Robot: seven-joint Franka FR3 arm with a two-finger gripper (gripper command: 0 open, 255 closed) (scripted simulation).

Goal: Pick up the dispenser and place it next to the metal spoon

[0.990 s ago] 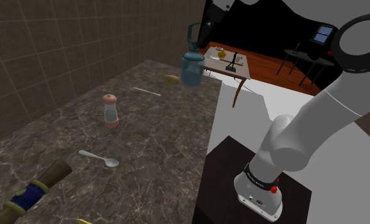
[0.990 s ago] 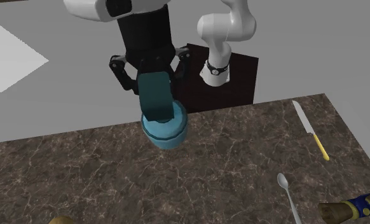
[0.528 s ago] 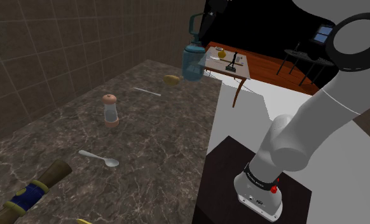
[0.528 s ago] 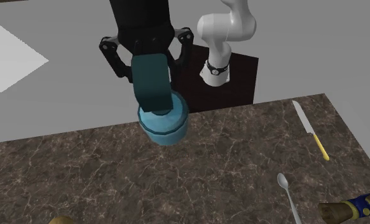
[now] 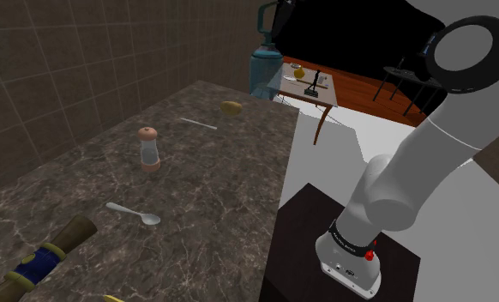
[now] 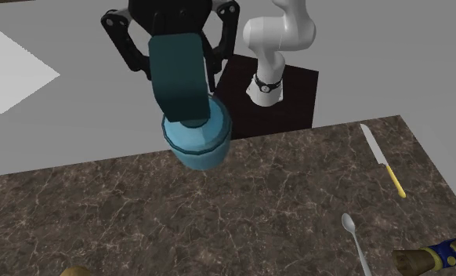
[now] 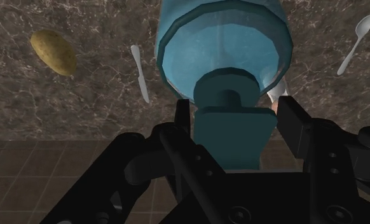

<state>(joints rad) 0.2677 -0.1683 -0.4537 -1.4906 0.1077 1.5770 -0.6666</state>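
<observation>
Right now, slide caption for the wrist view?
Gripper clasps teal dispenser by its pump above dark veined counter, potato, knife and spoon below.

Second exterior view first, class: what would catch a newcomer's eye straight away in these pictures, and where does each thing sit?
The round teal-blue dispenser with its dark teal pump head stands out, clasped by that head in the all-black claw above the edge of the dark marbled counter. Behind it rises the white arm. A slim silver spoon lies in the foreground, near the second exterior view's lower right.
</observation>
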